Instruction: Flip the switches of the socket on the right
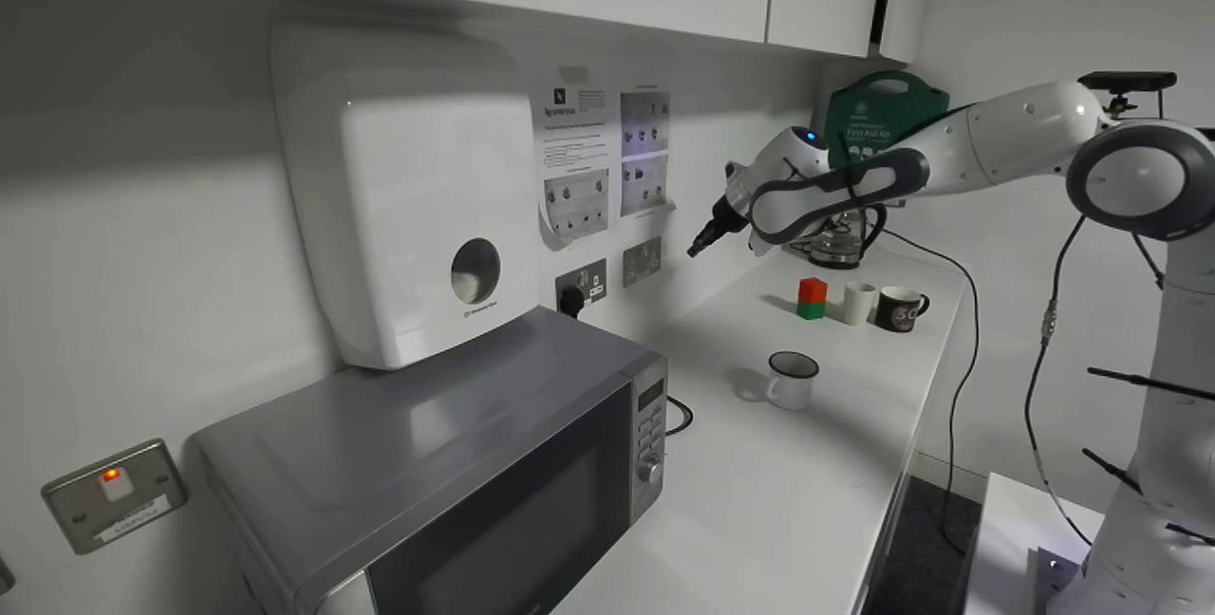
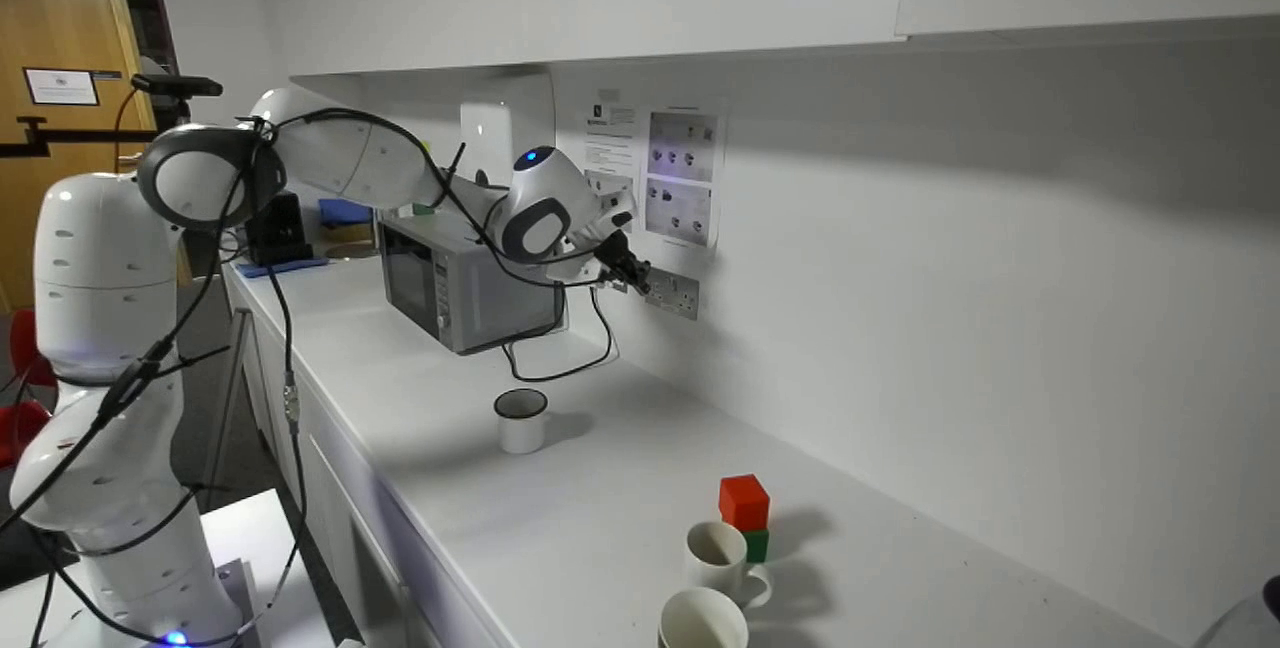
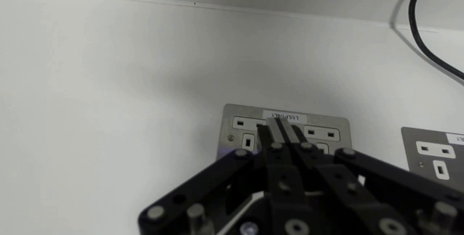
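Wrist view: the black gripper (image 3: pixel 278 119) fills the bottom centre, its jaws together, the pale fingertips (image 3: pixel 274 130) side by side with only a thin dark line between. Straight ahead of them, partly hidden, is the socket (image 3: pixel 319 132), a grey metal plate with white pin-hole inserts and a label (image 3: pixel 297 118) that reads upside down here. Its switches cannot be made out. Right of the jaws, well apart, a second plate (image 3: pixel 426 173) is cut off by the frame; above that, a black cable (image 3: pixel 412 12) curves down.

In an exterior view, the white arm (image 1: pixel 1006 140) extends from the right, jaws tilted down toward the wall. The socket is near their tips, left of them, yet apart. Further left, a black plug (image 1: pixel 570 302) sits in the second plate. Lower left of the jaws stands a grey microwave (image 1: pixel 408 406). Below the jaws, on the white counter (image 1: pixel 759 520), is a dark-rimmed white mug (image 1: pixel 791 387); lower right are a red block (image 1: pixel 813 289) on a green block (image 1: pixel 811 310), a white cup (image 1: pixel 858 306) and a black mug (image 1: pixel 895 309).

In an exterior view, with a wooden door (image 2: pixel 60 168) far left of the jaws, the tips lie in front of the socket's edge, and a sheet of photos (image 2: pixel 680 153) hangs on the wall just above them.
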`<action>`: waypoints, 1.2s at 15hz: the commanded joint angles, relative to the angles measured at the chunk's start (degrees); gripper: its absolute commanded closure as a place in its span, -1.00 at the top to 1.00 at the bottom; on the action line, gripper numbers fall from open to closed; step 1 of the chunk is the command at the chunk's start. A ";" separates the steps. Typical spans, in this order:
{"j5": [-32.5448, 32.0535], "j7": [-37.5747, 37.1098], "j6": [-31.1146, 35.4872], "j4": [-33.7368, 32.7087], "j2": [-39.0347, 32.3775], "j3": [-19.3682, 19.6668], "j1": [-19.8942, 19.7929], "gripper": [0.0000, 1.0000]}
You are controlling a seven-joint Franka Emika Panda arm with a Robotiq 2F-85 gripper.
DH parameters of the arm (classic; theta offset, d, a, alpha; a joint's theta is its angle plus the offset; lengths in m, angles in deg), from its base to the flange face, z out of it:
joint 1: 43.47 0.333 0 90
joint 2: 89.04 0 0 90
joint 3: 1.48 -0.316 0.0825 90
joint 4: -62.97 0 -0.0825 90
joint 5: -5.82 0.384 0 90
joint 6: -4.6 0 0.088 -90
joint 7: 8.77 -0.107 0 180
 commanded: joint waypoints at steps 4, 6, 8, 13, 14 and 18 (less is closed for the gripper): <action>11.05 10.31 -8.80 13.26 14.54 -0.83 -1.58 -1.00; 11.47 11.52 -12.64 16.13 18.51 3.60 2.06 -1.00; 9.70 11.46 -14.27 19.08 22.19 5.81 3.40 -1.00; 7.72 8.60 -14.05 19.40 22.78 9.05 6.32 -0.67; 7.68 8.58 -14.04 19.93 23.33 9.17 6.47 -0.52; 7.67 8.58 -14.04 20.40 23.57 9.19 6.66 -0.48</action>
